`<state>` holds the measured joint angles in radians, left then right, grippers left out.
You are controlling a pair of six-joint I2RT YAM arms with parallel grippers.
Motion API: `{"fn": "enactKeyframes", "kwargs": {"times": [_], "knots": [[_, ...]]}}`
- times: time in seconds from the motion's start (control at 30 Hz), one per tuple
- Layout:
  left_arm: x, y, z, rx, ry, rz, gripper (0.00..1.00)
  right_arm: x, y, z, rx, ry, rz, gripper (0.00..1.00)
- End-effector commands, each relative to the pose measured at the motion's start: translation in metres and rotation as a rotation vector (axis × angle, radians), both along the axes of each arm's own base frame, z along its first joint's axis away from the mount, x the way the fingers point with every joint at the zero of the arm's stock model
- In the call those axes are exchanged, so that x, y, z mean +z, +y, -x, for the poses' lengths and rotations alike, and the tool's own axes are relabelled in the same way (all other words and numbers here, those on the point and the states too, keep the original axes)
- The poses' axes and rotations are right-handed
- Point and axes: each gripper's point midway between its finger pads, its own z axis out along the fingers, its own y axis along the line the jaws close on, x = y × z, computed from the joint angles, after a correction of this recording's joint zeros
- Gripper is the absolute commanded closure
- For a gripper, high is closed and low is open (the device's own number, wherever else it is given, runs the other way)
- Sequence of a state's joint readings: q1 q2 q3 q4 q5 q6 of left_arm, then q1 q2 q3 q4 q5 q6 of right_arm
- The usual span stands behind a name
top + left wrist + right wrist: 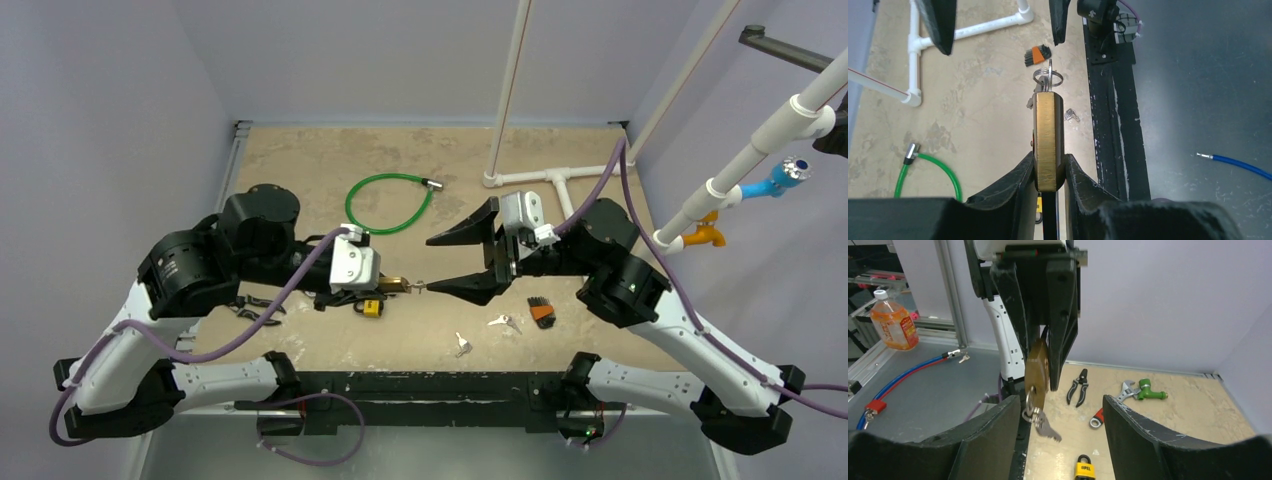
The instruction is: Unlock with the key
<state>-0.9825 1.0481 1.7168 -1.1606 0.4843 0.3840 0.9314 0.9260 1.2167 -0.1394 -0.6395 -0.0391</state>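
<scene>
Left gripper (1049,172): 2 fingers pinched tight on the brass padlock (1048,135), held on its flat sides above the near middle of the table (300,160). The lock's free end points right and carries a key ring (1048,77); 1 key (1047,430) dangles from the ring. We cannot tell whether another key sits in the keyhole.

Right gripper (432,264): fingers spread wide, gripping nothing; the near fingertip is just beside the ring.

On the table: a yellow padlock (371,307) under the left gripper, 2 loose keys (462,345) nearer, a green cable loop (388,204) farther.
</scene>
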Motion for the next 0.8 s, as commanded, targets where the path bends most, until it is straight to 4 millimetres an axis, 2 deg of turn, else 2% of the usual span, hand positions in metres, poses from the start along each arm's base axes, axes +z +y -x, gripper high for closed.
{"fn": "enactKeyframes", "kwargs": {"times": [0.0, 0.13, 0.27, 0.37, 0.5, 0.6, 0.7, 0.77], "knots": [[0.009, -0.014, -0.006, -0.021, -0.047, 0.096, 1.0, -0.009, 0.013, -0.002, 0.028, 0.05, -0.024, 0.39], [-0.01, -0.023, -0.022, 0.003, -0.051, 0.087, 1.0, -0.045, 0.023, -0.01, 0.021, 0.095, -0.01, 0.39], [-0.038, -0.024, -0.047, 0.05, 0.001, 0.067, 1.0, -0.077, 0.028, -0.025, -0.044, 0.1, 0.039, 0.42], [-0.064, -0.023, -0.064, 0.061, 0.013, 0.047, 1.0, -0.105, 0.028, -0.043, -0.127, 0.1, 0.103, 0.42], [-0.094, -0.026, -0.084, 0.057, 0.006, 0.021, 1.0, -0.139, 0.018, -0.076, -0.326, 0.138, 0.164, 0.4], [-0.113, -0.03, -0.108, 0.079, 0.047, 0.018, 1.0, -0.153, 0.011, -0.092, -0.42, 0.207, 0.156, 0.39], [-0.128, -0.032, -0.138, 0.131, 0.091, 0.028, 1.0, -0.155, 0.0, -0.105, -0.466, 0.275, 0.111, 0.37], [-0.137, -0.03, -0.15, 0.143, 0.116, 0.03, 1.0, -0.16, -0.01, -0.115, -0.497, 0.307, 0.107, 0.37]]}}
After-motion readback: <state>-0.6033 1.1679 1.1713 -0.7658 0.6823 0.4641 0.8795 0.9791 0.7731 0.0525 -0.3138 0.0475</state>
